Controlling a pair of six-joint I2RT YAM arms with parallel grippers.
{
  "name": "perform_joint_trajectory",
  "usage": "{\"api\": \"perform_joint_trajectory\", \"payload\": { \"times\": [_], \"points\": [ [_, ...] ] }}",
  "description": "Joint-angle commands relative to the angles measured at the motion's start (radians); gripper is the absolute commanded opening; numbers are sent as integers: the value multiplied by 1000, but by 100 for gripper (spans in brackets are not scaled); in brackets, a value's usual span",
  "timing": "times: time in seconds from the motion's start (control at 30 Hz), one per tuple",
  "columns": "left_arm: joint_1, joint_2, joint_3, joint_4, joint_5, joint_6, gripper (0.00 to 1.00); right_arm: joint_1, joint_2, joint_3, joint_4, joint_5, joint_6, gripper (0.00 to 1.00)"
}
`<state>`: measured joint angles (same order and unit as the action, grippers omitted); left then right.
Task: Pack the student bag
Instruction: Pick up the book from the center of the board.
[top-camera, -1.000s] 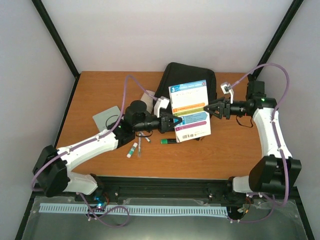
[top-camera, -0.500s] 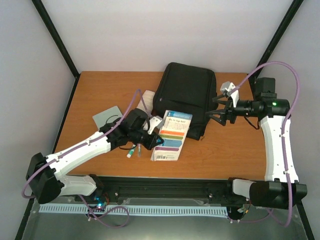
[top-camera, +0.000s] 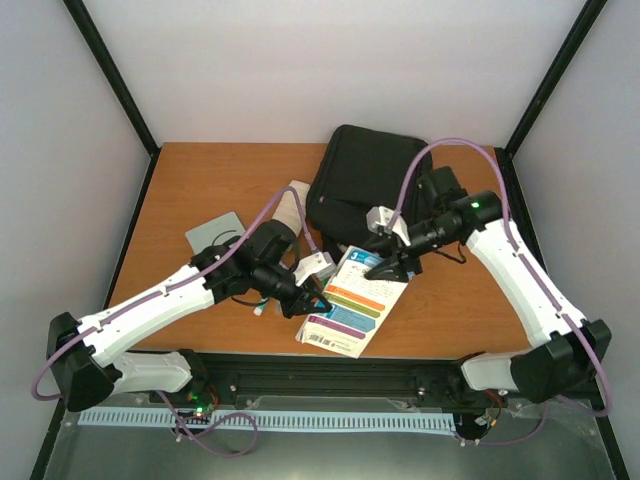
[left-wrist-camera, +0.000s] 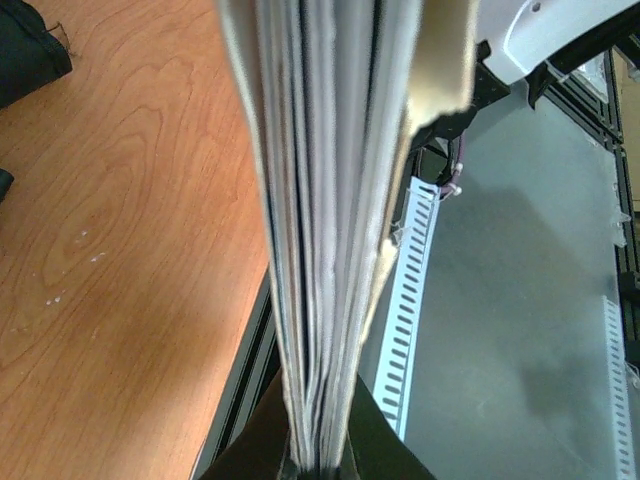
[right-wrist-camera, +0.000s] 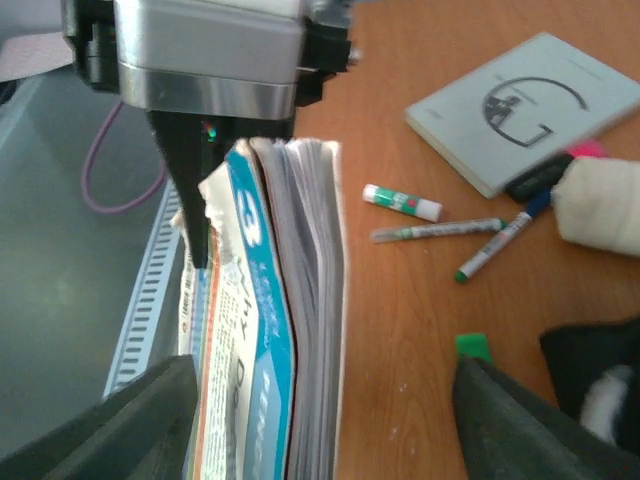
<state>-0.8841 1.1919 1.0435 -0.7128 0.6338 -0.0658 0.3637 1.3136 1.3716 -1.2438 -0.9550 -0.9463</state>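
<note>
The student bag (top-camera: 370, 185) lies flat at the back of the table, black and zipped. A thick paperback book (top-camera: 352, 300) with a white and blue cover hangs tilted over the table's front. My left gripper (top-camera: 318, 298) is shut on its lower left edge. In the left wrist view the book's pages (left-wrist-camera: 330, 200) rise edge-on from the gripper (left-wrist-camera: 318, 455). My right gripper (top-camera: 392, 265) stands open over the book's top edge. In the right wrist view the book (right-wrist-camera: 280, 330) stands between my wide-apart fingers (right-wrist-camera: 150, 420), nearer the left one.
A grey notebook (top-camera: 215, 235) (right-wrist-camera: 525, 110) lies at the left. Beside it are a white roll (top-camera: 295, 200), a glue stick (right-wrist-camera: 402, 202), pens (right-wrist-camera: 440, 231) and a green marker cap (right-wrist-camera: 472, 346). The table's front rail (top-camera: 330, 365) runs just below the book.
The left arm has brought the book down from upright in front of the bag toward the table's front, tilting it. The right arm swung in from the right to the book's top edge, jaws wider.
</note>
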Motion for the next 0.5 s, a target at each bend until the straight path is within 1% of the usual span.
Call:
{"api": "perform_joint_trajectory", "payload": {
  "times": [0.0, 0.03, 0.07, 0.1, 0.13, 0.17, 0.2, 0.23, 0.33, 0.47],
  "points": [
    [-10, 2, 58, -2, 15, 49, 1, 53, 81, 26, -81, -36, -51, 52],
    [-10, 6, 63, -1, 10, 50, 1, 52, 103, 43, -125, -59, -79, 32],
    [-10, 11, 65, 2, 6, 54, 1, 53, 122, 61, -164, -74, -101, 15],
    [-10, 17, 68, 6, -1, 58, 1, 53, 135, 74, -191, -82, -110, 5],
    [-10, 26, 70, 7, -5, 62, 3, 53, 140, 81, -206, -84, -114, 3],
    [-10, 35, 74, 6, -6, 66, 12, 54, 139, 86, -208, -86, -115, 3],
    [-10, 44, 77, 5, -12, 68, 28, 52, 130, 90, -201, -88, -110, 3],
    [-10, 51, 73, 8, -19, 69, 33, 48, 121, 92, -193, -91, -107, 3],
    [-10, 49, 51, 20, -18, 73, 35, 37, 112, 123, -189, -102, -100, 3],
    [-10, 8, 21, 26, -35, 67, 31, 6, 120, 166, -209, -120, -111, 3]
  ]
}}
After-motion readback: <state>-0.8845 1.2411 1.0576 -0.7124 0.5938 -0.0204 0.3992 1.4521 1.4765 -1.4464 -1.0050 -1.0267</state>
